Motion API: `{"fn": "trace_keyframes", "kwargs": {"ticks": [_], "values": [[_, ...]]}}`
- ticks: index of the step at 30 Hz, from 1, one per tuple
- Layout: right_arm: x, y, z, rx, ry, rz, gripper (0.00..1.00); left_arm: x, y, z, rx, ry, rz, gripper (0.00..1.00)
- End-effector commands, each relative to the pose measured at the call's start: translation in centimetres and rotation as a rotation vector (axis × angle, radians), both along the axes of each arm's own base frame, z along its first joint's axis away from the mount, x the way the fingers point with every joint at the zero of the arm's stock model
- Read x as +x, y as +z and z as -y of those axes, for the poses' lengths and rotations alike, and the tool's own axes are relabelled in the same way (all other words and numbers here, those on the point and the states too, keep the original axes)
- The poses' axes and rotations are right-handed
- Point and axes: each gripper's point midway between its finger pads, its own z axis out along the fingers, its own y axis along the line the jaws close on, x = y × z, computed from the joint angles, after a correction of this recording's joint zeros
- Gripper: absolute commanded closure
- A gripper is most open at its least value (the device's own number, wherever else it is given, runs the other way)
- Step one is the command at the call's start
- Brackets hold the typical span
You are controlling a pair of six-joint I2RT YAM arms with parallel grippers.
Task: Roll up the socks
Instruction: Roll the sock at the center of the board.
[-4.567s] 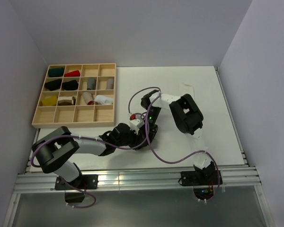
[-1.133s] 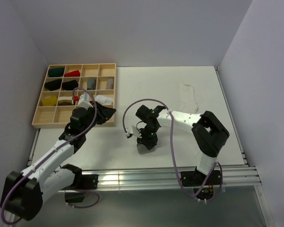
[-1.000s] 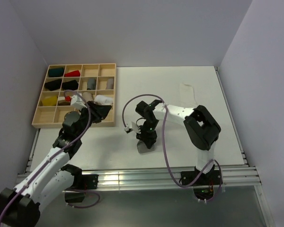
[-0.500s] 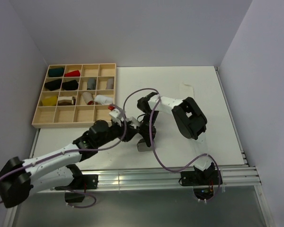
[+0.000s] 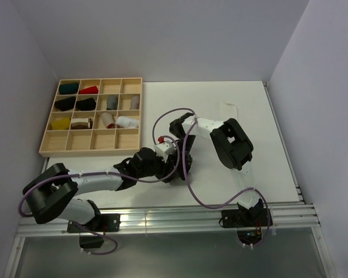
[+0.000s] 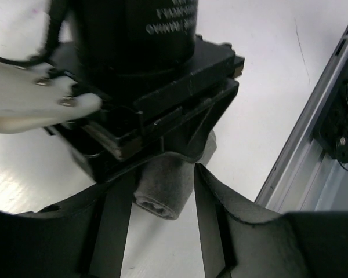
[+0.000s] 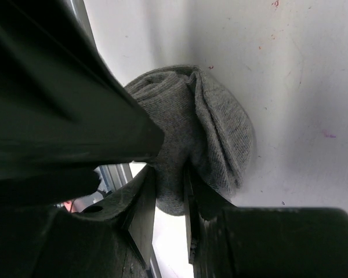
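Observation:
The grey sock (image 5: pixel 177 179) lies as a tight roll on the table near the front edge. My right gripper (image 5: pixel 182 169) points down on it, shut on a fold of the roll (image 7: pixel 214 127), with fabric pinched between its fingers (image 7: pixel 144 202). My left gripper (image 5: pixel 170 168) is open beside it. In the left wrist view its fingers (image 6: pixel 211 220) stand on either side of the roll's end (image 6: pixel 168 188), under the right gripper's body (image 6: pixel 156 87). The white sock (image 5: pixel 231 118) lies flat at the far right.
A wooden tray (image 5: pixel 46 148) with compartments stands at the back left and holds several small cloth bundles. A metal rail (image 5: pixel 162 218) runs along the near edge. A purple cable (image 5: pixel 209 197) loops over the table by the right arm.
My left arm has swung from the tray across to the grey roll and now brackets it with open fingers. My right gripper has stayed on the roll.

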Motion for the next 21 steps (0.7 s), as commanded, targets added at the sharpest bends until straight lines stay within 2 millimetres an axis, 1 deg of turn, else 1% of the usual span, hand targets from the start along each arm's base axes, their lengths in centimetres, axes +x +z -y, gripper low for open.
{"fn": "trace_keyframes", "kwargs": {"ticks": [1,11,16,18,21], "values": [[2.2,-3.7,1.4,-0.083,0.055,0.106,0.74,-0.2,2.4,2.4,-0.076,-0.082,0.051,0.50],[2.3,-4.2,1.4,-0.098,0.037,0.096,0.74,-0.7,-0.9,2.7,-0.027,-0.096,-0.008,0.51],[2.6,-4.3,1.3,-0.102,0.031,0.099,0.74,-0.4,-2.0,2.5,-0.009,-0.070,-0.025,0.52],[2.5,-4.2,1.3,-0.104,0.025,0.096,0.73,-0.4,-2.6,2.3,0.001,-0.060,-0.036,0.55],[2.6,-4.1,1.1,-0.099,0.013,0.102,0.71,-0.8,-3.6,2.1,0.019,-0.061,-0.062,0.66]]}}
